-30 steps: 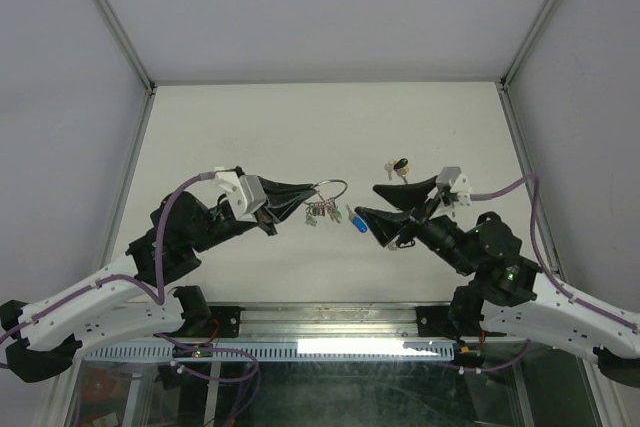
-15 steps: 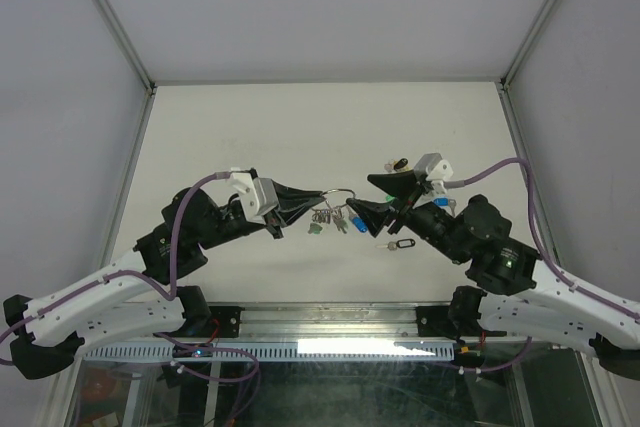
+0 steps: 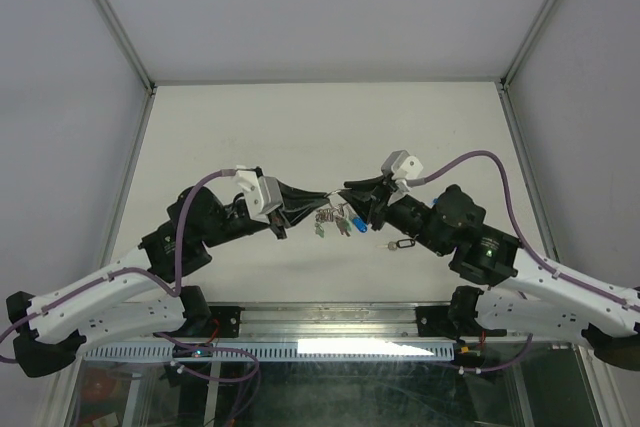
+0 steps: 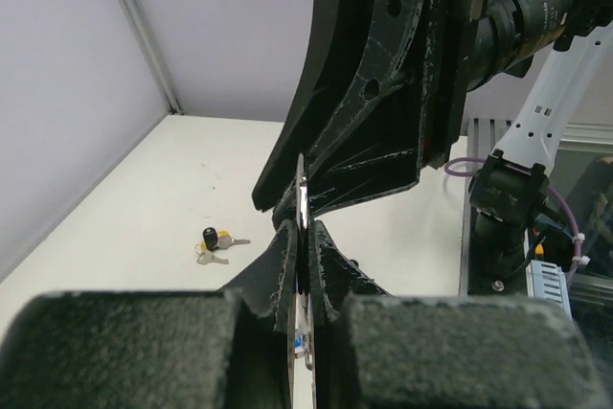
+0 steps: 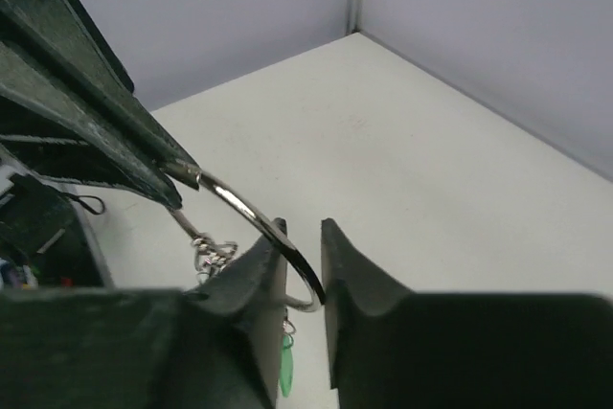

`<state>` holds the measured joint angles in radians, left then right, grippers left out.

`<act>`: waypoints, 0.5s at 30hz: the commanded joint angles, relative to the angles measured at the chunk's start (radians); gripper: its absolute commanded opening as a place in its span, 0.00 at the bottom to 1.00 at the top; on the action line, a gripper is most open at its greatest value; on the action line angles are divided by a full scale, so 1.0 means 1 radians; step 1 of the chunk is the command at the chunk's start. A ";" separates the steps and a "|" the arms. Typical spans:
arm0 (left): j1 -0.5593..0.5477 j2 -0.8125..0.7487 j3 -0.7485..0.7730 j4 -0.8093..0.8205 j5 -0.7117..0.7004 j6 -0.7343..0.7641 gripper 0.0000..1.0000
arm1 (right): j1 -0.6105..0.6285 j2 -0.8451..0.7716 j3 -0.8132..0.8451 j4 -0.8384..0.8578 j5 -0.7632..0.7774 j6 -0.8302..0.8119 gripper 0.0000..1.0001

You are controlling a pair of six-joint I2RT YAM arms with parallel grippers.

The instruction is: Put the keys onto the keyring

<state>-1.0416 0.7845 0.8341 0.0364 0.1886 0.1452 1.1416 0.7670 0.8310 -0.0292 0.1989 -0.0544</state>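
The keyring (image 3: 329, 194) is a thin silver wire ring held in the air between both arms. My left gripper (image 3: 303, 203) is shut on its left edge, and the wire shows edge-on between the pads (image 4: 303, 237). My right gripper (image 3: 348, 199) has come in from the right. Its jaws (image 5: 303, 241) stand narrow around the ring's wire (image 5: 239, 206), which touches both fingers. Several keys (image 3: 322, 219) dangle under the ring, among them a green-capped one (image 5: 285, 375). A blue-capped key (image 3: 357, 226) lies on the table just below the right fingers.
A small black tag on a ring (image 3: 400, 244) lies on the table under the right arm. The black-and-yellow key bunch (image 4: 213, 239) rests on the white table further off. Grey walls enclose the table (image 3: 250, 127) on three sides.
My right gripper has swung left from beside the blue key up to the ring and narrowed its jaws around the wire. The left arm has carried the ring slightly right.
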 commanded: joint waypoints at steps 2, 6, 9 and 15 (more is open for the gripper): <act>-0.011 0.006 0.030 0.098 0.047 -0.035 0.00 | 0.005 -0.008 0.081 0.040 -0.013 -0.050 0.05; -0.011 0.002 0.040 0.075 0.057 -0.020 0.16 | 0.004 -0.031 0.104 -0.001 -0.002 -0.044 0.00; -0.011 -0.009 0.037 0.051 0.060 0.009 0.32 | 0.005 -0.026 0.150 -0.070 0.019 -0.032 0.00; -0.011 -0.048 0.014 0.008 0.032 0.084 0.40 | 0.004 0.015 0.291 -0.264 0.072 -0.022 0.00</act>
<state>-1.0416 0.7776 0.8371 0.0631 0.2104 0.1753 1.1503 0.7681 0.9825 -0.2272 0.1959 -0.0944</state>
